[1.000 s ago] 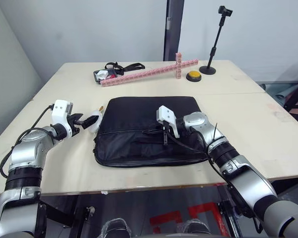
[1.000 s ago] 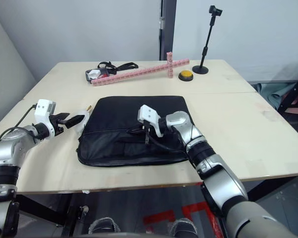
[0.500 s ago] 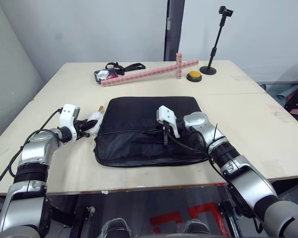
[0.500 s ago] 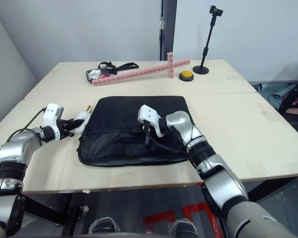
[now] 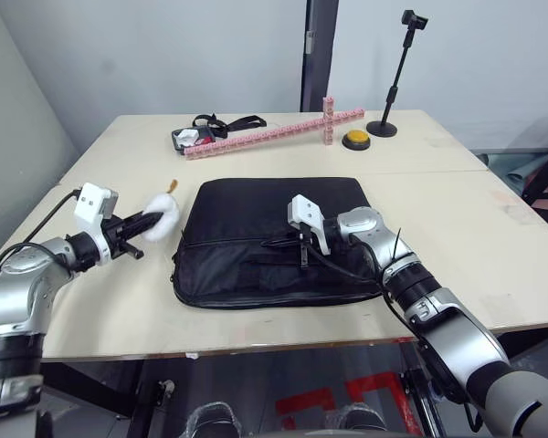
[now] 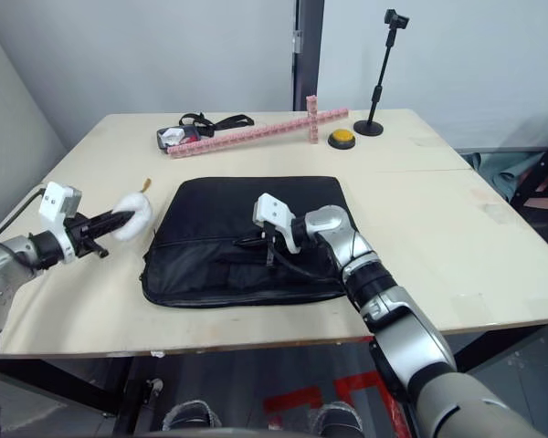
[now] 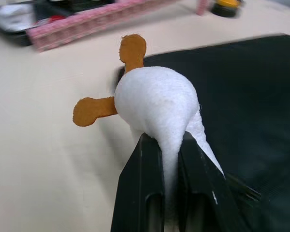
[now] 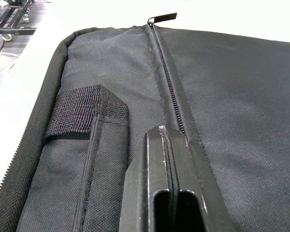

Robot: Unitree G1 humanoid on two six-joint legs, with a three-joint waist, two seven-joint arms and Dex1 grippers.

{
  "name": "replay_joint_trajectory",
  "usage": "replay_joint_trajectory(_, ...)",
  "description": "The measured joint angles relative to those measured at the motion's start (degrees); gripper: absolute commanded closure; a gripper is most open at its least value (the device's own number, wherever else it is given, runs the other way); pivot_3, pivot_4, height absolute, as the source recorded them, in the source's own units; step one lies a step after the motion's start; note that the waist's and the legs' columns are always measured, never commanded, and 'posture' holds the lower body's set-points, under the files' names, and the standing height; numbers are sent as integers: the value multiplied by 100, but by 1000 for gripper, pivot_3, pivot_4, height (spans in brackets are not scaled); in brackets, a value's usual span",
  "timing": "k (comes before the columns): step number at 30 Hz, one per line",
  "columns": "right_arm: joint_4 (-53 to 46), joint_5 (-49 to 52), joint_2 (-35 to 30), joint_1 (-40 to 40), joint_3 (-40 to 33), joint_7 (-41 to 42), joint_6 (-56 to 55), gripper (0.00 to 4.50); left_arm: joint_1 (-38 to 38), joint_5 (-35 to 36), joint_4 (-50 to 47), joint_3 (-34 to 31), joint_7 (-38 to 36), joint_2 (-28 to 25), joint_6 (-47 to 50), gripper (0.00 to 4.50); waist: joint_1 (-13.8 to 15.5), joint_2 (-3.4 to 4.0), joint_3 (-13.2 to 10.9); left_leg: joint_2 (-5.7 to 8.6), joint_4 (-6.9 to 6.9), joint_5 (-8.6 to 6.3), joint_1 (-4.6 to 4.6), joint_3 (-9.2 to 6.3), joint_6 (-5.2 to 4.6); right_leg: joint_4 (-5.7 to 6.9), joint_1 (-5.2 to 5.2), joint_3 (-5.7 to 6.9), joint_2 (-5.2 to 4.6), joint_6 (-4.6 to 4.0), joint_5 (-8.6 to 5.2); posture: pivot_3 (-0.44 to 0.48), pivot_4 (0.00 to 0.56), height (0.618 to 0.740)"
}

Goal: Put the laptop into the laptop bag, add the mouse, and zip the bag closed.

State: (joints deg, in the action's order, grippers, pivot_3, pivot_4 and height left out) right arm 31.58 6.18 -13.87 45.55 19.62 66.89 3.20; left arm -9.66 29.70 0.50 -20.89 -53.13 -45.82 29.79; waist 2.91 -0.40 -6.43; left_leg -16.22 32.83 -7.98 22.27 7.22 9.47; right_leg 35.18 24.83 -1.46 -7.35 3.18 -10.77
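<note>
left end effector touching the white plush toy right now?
Touching. In the left wrist view both black fingers pinch the white plush toy, its fluff squeezed between them. The left eye view shows the left end effector holding it off the table.

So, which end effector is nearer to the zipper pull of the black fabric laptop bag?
The left end effector: the zipper pull is at the left edge of the black fabric laptop bag. The left end effector is beside the bag, gripping a white plush toy.

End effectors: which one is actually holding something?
The left end effector: its fingers are clamped on the white plush toy with orange feet, beside the laptop bag. The right end effector is shut, resting on the bag's zipper.
</note>
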Motion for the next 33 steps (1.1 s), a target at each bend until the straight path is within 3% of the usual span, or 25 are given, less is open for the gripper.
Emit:
replay_joint_trajectory(7,101,-34,90,9,-49,18,5,4500,1274,337,-1693,-14,-708,-508,243,4468,-30,5,-3,-1,-10,-2,-7,2,2,1,3,-1,2,1,-2,0,150,740)
replay_joint_trajectory(14,216,-48,155,49,-57,103,0,4500,1926,208,-2435,544,-1258,-774,28,4468,-50,7,-4,-1,-53,-3,-25,10,3,-6,6,-3,5,3,-4,0,150,740)
replay_joint_trajectory(19,370,-99,261,86,-58,80,-69,4500,1618,-18,-2637,1499,-1483,-777,-189,4468,-68,8,1,-2,-54,-3,-30,14,3,-5,6,-5,5,2,-4,0,150,740)
replay_joint_trajectory(22,403,-112,305,90,-58,50,-85,4500,1394,-40,-2671,1763,-1498,-738,-215,4468,-91,11,2,-2,-55,-3,-33,15,4,-1,6,-9,6,2,-4,0,150,740)
replay_joint_trajectory(33,598,-153,377,159,-60,-18,-144,4500,295,-280,-2568,3098,-1268,152,-91,4468,-97,18,17,-1,-54,-2,-36,23,4,8,2,-18,7,1,-3,0,150,740)
